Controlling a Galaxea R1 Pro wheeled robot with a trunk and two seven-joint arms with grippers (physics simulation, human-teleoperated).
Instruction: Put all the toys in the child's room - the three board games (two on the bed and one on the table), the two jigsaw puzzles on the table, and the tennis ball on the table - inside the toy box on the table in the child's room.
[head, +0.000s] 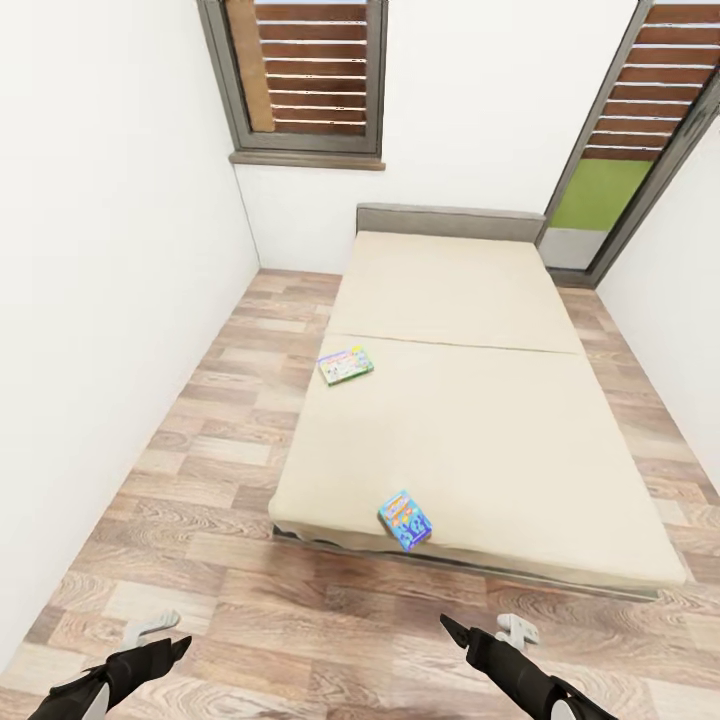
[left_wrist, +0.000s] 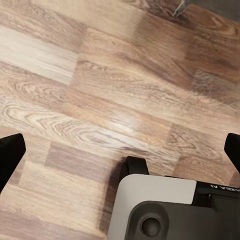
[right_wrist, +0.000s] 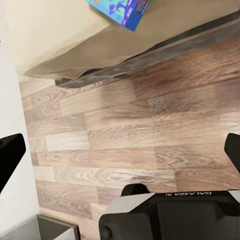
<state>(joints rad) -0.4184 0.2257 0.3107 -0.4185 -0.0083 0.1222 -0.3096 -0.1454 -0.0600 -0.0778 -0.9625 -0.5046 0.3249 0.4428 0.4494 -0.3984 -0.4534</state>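
Observation:
Two board games lie on the beige bed (head: 480, 440). A green-pink one (head: 346, 365) sits near the bed's left edge, halfway along it. A smaller blue one (head: 405, 520) lies at the bed's near edge, and its corner (right_wrist: 122, 11) shows in the right wrist view above the bed frame. My left gripper (head: 172, 650) hangs open over the wood floor (left_wrist: 120, 100), well short of the bed. My right gripper (head: 455, 630) is open too, over the floor just in front of the blue game. Neither holds anything. The table, toy box, jigsaw puzzles and tennis ball are out of view.
A white wall (head: 100, 300) runs along the left, with a strip of plank floor (head: 220, 470) between it and the bed. A shuttered window (head: 300, 80) is in the back wall. A glass door (head: 610, 190) stands at the back right.

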